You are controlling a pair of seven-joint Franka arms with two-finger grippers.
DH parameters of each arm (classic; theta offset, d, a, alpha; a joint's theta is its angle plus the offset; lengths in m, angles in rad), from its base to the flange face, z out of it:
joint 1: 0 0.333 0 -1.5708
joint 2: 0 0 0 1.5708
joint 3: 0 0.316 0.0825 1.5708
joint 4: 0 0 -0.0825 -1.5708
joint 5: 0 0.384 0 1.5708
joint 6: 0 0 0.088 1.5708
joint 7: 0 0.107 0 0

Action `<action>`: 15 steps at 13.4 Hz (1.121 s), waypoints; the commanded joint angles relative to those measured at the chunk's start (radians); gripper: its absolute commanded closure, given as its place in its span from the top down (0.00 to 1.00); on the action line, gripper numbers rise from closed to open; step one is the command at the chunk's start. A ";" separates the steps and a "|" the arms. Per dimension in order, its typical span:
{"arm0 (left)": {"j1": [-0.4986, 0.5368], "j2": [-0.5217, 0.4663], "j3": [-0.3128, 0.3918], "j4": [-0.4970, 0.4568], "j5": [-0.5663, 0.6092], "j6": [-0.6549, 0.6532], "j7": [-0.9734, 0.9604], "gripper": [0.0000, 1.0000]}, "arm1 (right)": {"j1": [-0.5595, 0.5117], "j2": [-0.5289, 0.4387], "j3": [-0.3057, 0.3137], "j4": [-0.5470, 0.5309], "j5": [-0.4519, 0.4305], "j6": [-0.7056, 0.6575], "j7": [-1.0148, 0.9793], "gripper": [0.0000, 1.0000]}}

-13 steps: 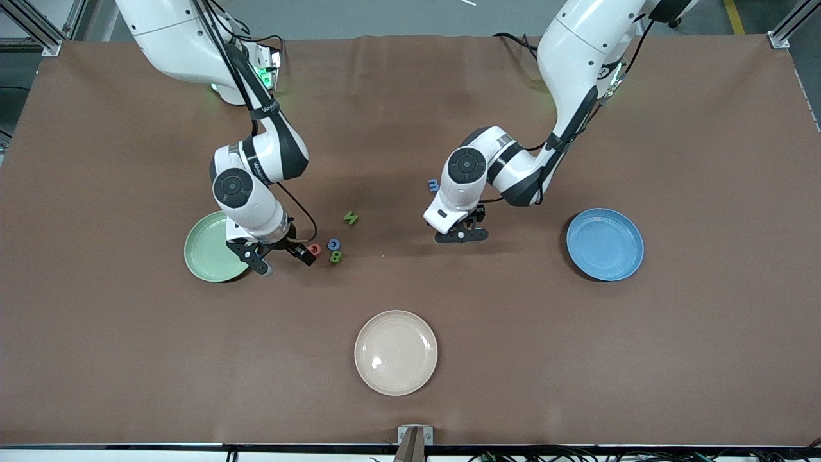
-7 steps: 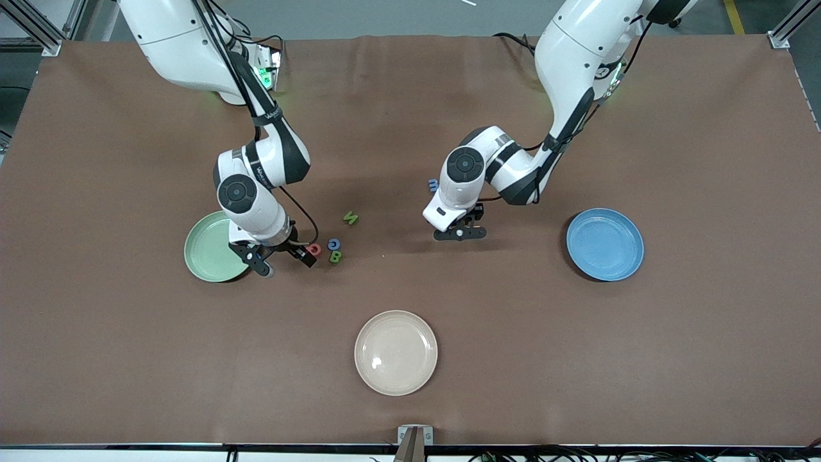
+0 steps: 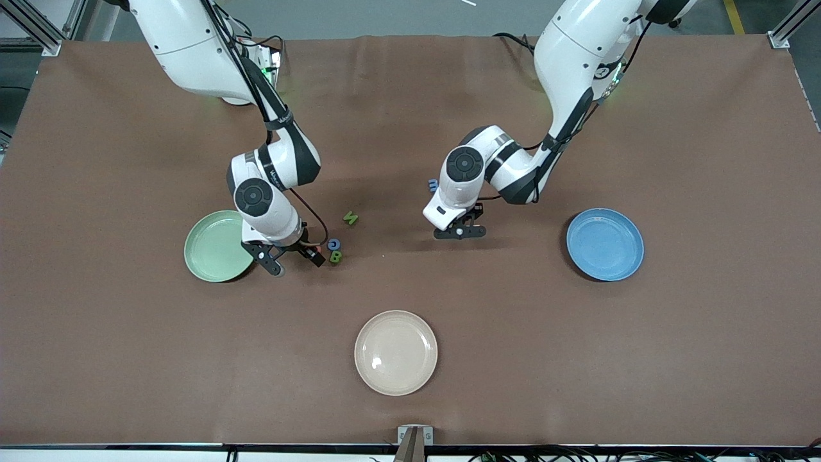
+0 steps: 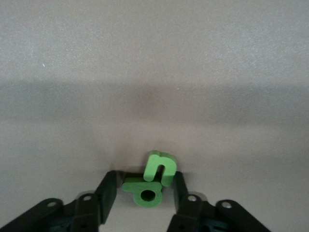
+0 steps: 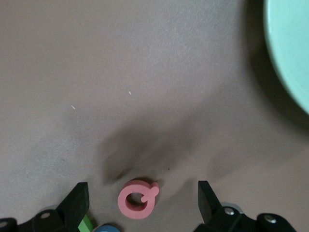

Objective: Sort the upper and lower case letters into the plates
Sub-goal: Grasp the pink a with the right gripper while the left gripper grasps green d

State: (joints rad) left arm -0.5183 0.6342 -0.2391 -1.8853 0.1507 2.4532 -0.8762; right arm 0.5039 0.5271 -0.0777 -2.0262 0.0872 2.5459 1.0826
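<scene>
1. The right arm is seen reaching from its base down to the table, bent at the elbow, with its wrist turned downward.
2. The right gripper (image 3: 294, 260) is held low over the cloth just beside the pale green plate (image 3: 217, 246), on the side toward the loose letters.
3. Its jaws are spread wide, and the pink letter (image 5: 137, 199) lies flat on the cloth between them, touched by neither finger.
4. A blue letter (image 3: 333, 244) and a green letter B (image 3: 335, 256) are found just beside that gripper; a green letter N (image 3: 349, 217) lies a little farther from the front camera.
5. The left arm is folded at the elbow, its wrist pointed down near the middle of the table.
6. The left gripper (image 3: 458, 233) is set low, well apart from the blue plate (image 3: 604, 244).
7. Its jaws are drawn narrow about two green letters (image 4: 153, 182), which lie touching each other on the cloth between the fingers (image 4: 108, 191); a slim dark gap is seen at one finger.
8. A small blue letter m (image 3: 433, 185) is partly hidden beside the left wrist.
9. Both plates are seen without letters; a cream plate (image 3: 396, 352) lies nearest the front camera.
</scene>
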 commanded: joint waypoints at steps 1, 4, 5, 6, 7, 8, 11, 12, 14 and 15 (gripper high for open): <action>-0.002 -0.004 0.000 -0.011 0.017 0.020 0.005 0.49 | 0.018 0.010 -0.008 0.011 -0.003 0.007 0.039 0.97; -0.002 -0.004 0.000 -0.011 0.017 0.020 0.003 0.39 | 0.024 0.024 -0.008 0.012 -0.003 0.010 0.040 0.97; -0.002 -0.005 0.000 -0.011 0.017 0.020 0.000 0.35 | 0.025 0.028 -0.008 0.015 -0.003 0.010 0.040 0.97; -0.002 -0.005 0.000 -0.011 0.017 0.020 -0.001 0.31 | 0.030 0.030 -0.008 0.017 -0.003 0.010 0.040 0.96; -0.002 -0.007 0.000 -0.011 0.017 0.020 -0.003 0.30 | 0.031 0.031 -0.008 0.017 -0.003 0.010 0.040 0.94; 0.000 -0.007 0.000 -0.011 0.017 0.020 -0.004 0.29 | 0.031 0.031 -0.008 0.017 -0.003 0.008 0.040 0.92; 0.003 -0.017 -0.002 -0.009 0.015 0.018 -0.009 0.24 | 0.038 0.033 -0.008 0.017 -0.003 0.008 0.042 0.90; 0.006 -0.022 -0.002 -0.009 0.015 0.013 -0.010 0.22 | 0.038 0.036 -0.008 0.017 -0.003 0.010 0.042 0.88; 0.014 -0.043 -0.002 -0.005 0.013 0.006 -0.007 0.22 | 0.039 0.039 -0.008 0.017 -0.003 0.010 0.042 0.85; 0.017 -0.057 -0.002 -0.002 0.012 0.003 -0.004 0.22 | 0.039 0.039 -0.008 0.017 -0.003 0.010 0.042 0.84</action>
State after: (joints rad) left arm -0.5104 0.6233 -0.2403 -1.8771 0.1507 2.4625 -0.8764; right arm 0.5289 0.5555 -0.0777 -2.0192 0.0872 2.5483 1.1012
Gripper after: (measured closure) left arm 0.639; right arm 0.119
